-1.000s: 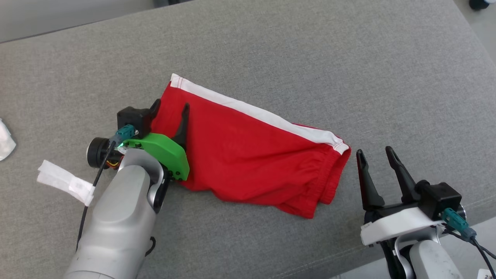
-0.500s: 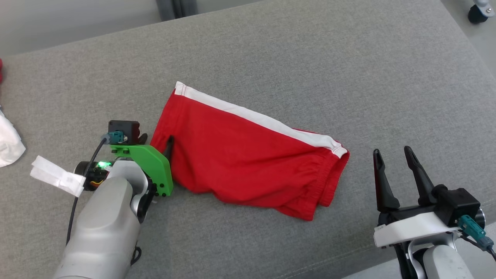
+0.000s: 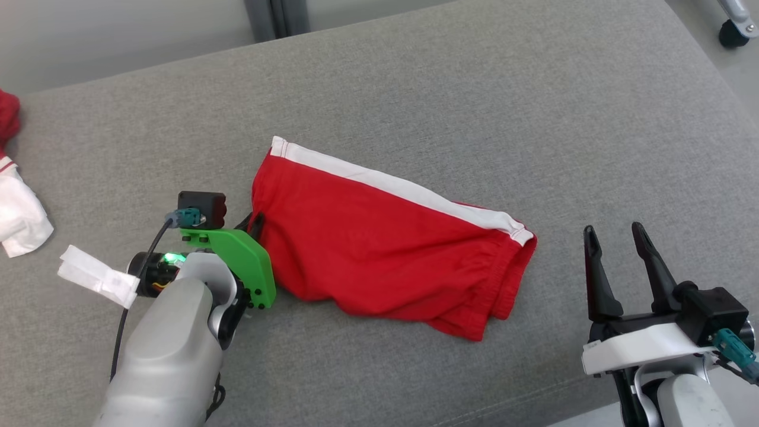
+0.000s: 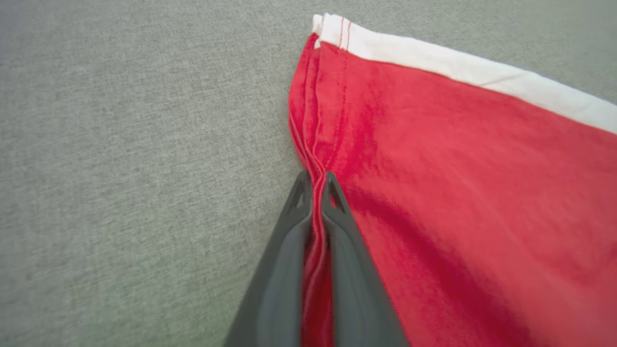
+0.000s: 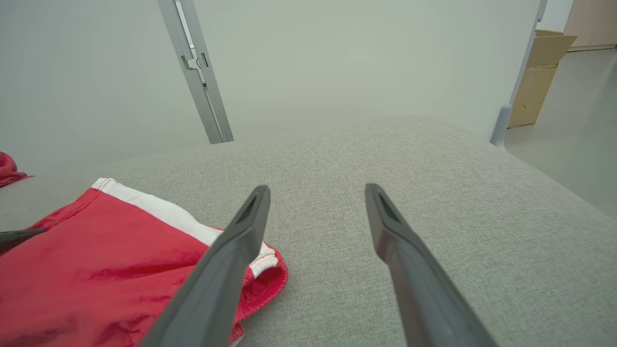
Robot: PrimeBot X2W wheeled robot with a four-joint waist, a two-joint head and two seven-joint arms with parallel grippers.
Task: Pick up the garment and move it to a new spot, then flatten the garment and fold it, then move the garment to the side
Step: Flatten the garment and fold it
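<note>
The garment (image 3: 379, 243) is a pair of red shorts with a white side stripe, lying folded on the grey cushion (image 3: 474, 89). My left gripper (image 3: 256, 220) is shut on the garment's left edge. In the left wrist view the two dark fingers (image 4: 337, 226) pinch the red hem (image 4: 315, 164) between them. My right gripper (image 3: 614, 234) stands open to the right of the garment, apart from it. The right wrist view has the open fingers (image 5: 241, 241) above the cushion, with the garment's waistband end (image 5: 144, 255) at the lower left.
A white and red cloth (image 3: 18, 207) lies at the cushion's far left edge. A white tag (image 3: 95, 276) hangs by my left wrist. Beyond the cushion there is a pale wall with a metal post (image 5: 195, 72), and a cardboard box (image 5: 540, 72) on the floor.
My left gripper has closed on the hem at the garment's left edge. The head camera has shifted a little. The right gripper stays open.
</note>
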